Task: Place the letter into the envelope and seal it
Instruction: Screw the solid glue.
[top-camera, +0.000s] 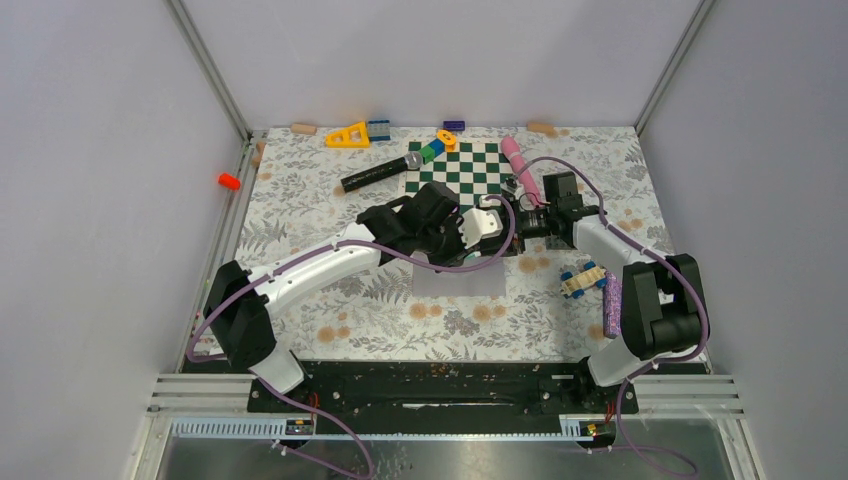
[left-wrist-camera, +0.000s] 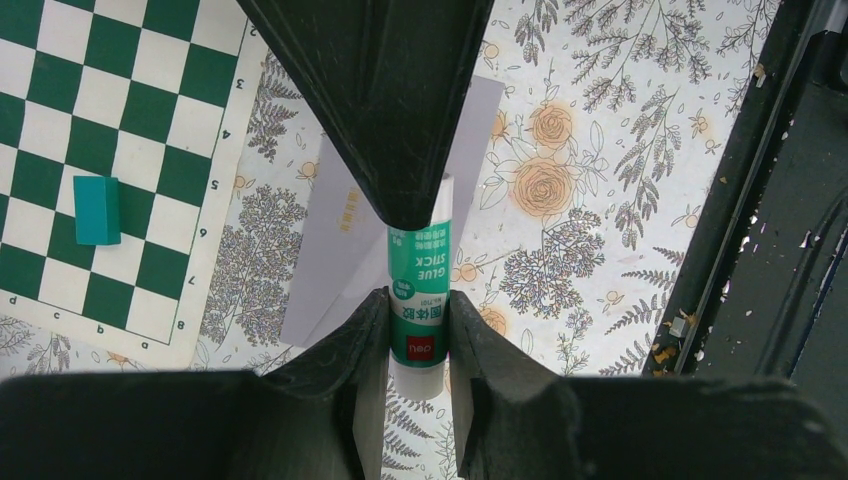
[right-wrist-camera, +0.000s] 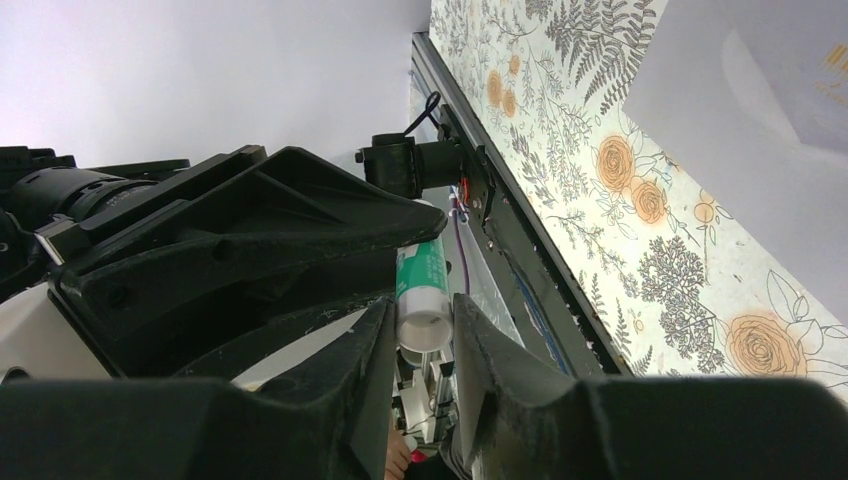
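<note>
Envelope (left-wrist-camera: 322, 262): light, limp paper; you aren't touching it. Left gripper (left-wrist-camera: 418, 312) clamps glue stick (left-wrist-camera: 420, 268); right gripper (right-wrist-camera: 423, 318) straddles its end, grip unclear.

A lab-style robot test cell: white panel walls (top-camera: 100, 200), aluminium frame posts (top-camera: 208, 68), a floral-covered table (top-camera: 330, 310).

Table: floral cloth, loose bits all over.
Table (top-camera: 300, 310) has the envelope (top-camera: 455, 282) flat under the left gripper (top-camera: 490, 226), running out toward the bases. Chessboard (top-camera: 465, 172) just beyond that gripper, mic (top-camera: 382, 173) beyond-left touching the board's corner. Pink stick (top-camera: 517, 160) just beyond the right gripper (top-camera: 512, 214). Toy car (top-camera: 583, 280) and purple bar (top-camera: 612, 305) to its right, base side. Yellow triangle (top-camera: 348, 135) and blue brick (top-camera: 379, 129) at the far edge, well apart from both.
</note>
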